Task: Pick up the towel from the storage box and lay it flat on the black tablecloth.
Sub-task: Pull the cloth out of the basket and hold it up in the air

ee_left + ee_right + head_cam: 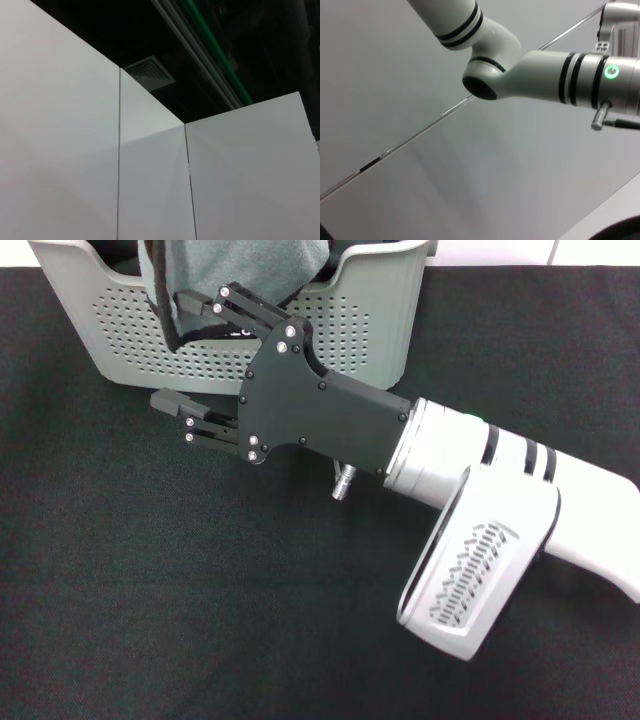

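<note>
Towel in storage box, seemingly at tablecloth's far edge.

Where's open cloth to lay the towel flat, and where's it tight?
Bare black tablecloth runs wide in front of the storage box, toward the robot's left and near edge. A smaller bare patch lies right of the box. It is crowded at the box's front wall, where the right end effector is open by the grey towel inside.

No readable text

The storage box carries a black logo label behind the right tool's fingers; its lettering is illegible.
</note>
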### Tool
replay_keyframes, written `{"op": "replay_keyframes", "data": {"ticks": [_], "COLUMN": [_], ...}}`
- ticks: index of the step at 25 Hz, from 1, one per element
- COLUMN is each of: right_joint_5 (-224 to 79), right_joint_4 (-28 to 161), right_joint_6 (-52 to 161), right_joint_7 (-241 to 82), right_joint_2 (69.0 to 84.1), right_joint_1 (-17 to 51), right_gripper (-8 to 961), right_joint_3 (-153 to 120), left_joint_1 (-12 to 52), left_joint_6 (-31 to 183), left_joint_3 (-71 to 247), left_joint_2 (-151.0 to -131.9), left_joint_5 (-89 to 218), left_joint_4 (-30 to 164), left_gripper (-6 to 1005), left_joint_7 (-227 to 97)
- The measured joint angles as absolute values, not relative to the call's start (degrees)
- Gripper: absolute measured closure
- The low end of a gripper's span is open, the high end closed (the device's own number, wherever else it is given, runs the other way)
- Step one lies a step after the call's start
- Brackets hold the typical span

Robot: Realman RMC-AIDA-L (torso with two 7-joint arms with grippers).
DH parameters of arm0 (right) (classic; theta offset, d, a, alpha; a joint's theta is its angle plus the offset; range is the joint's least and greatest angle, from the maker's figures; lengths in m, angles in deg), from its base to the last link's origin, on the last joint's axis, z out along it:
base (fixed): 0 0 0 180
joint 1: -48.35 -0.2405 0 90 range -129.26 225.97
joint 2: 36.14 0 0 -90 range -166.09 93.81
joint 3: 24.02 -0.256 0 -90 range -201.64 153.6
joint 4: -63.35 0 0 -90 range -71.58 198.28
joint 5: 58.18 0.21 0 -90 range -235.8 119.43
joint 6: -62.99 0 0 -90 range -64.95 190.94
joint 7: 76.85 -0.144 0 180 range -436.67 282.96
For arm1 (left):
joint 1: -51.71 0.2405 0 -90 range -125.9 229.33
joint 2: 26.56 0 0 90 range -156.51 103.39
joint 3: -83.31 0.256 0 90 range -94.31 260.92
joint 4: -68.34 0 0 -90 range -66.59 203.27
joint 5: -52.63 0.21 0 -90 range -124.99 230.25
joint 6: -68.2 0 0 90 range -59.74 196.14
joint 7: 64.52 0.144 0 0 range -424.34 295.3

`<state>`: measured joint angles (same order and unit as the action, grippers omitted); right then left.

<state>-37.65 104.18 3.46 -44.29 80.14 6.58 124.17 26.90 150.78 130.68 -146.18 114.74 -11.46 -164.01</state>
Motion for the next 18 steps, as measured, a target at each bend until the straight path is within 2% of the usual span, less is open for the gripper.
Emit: {"op": "replay_keyframes", "data": {"ticks": [12,15,18], "right_joint_5": [-36.6,-34.9,-34.5], "right_joint_4": [106.7,106.7,106.7], "right_joint_6": [1.6,1.6,1.4], "right_joint_7": [-37.6,-36.6,-36.3], "right_joint_2": [80.14,80.14,80.14], "right_joint_1": [9.5,9.5,9.6], "right_gripper": [298,463,500], "right_joint_3": [123.0,122.9,122.8], "left_joint_1": [27.1,27.2,27.2], "left_joint_6": [150.8,150.8,150.8], "left_joint_3": [130.7,130.7,130.8], "left_joint_2": [-146.18,-146.18,-146.18], "left_joint_5": [114.7,114.7,114.7], "left_joint_4": [-11.5,-11.5,-11.5], "left_gripper": [980,980,980], "left_joint_7": [-164.0,-164.0,-164.0]}}
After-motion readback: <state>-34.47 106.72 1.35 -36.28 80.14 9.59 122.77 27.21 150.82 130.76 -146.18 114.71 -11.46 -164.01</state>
